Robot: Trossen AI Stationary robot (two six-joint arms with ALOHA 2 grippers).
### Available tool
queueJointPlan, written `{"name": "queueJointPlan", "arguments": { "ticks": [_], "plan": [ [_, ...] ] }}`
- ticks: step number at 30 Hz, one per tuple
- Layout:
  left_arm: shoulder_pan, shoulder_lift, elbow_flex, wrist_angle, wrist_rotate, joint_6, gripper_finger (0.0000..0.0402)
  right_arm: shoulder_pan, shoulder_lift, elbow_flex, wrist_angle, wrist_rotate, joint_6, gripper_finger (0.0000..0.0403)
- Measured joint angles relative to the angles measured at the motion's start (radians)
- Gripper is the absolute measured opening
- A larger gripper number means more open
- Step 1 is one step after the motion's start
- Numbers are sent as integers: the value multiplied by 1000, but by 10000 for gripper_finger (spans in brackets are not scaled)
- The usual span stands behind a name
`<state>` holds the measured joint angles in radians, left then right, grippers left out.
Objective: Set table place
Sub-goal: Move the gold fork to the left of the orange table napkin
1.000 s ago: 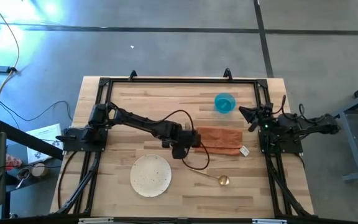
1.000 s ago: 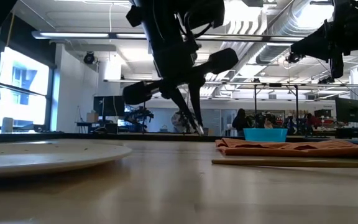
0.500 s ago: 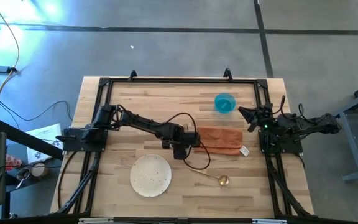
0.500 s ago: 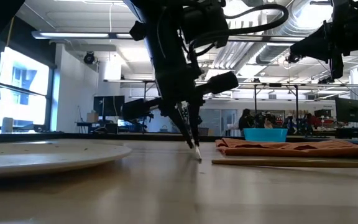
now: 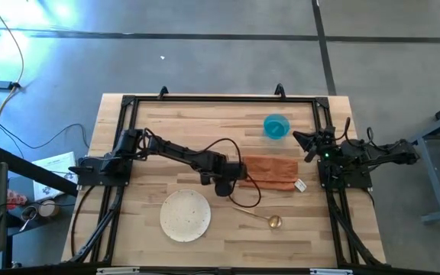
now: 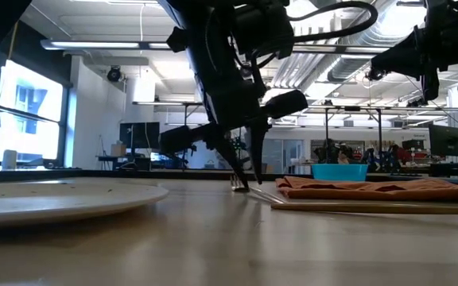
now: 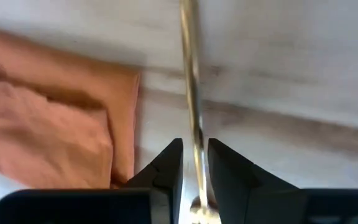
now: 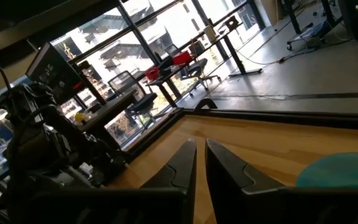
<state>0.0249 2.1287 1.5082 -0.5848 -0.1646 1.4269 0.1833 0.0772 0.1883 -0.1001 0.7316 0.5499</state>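
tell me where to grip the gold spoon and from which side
Grip the spoon on its thin handle near the end by the napkin, coming straight down. It lies flat, and the left gripper straddles another gold utensil's handle from above.

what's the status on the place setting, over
Left hand down, fingers astride thin gold utensil handle beside folded rust-orange napkin. Right hand parked near small blue bowl. Nothing blocking.

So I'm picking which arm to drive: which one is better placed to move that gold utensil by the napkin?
Left. Its tool already straddles the gold handle beside the napkin; the right tool waits at the table edge.
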Motion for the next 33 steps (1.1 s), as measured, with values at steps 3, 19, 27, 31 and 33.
{"name": "queueJointPlan", "arguments": {
  "ticks": [3,19,27,31,33],
  "plan": [
    [0,-28,0,-2,-73,-92,57,0,0,0,0,-4,1,26],
    [43,-249,3,-301,-12,-1346,3,0,1,1,-1,-7,-7,26],
    [99,-95,1,-282,97,-1462,0,0,1,1,-9,-10,-8,26],
    [105,-31,1,-257,132,-1462,0,0,1,1,-8,-12,-9,26],
    [107,-14,0,-260,130,-1461,0,0,1,1,-8,-12,-13,26]
  ]
}}
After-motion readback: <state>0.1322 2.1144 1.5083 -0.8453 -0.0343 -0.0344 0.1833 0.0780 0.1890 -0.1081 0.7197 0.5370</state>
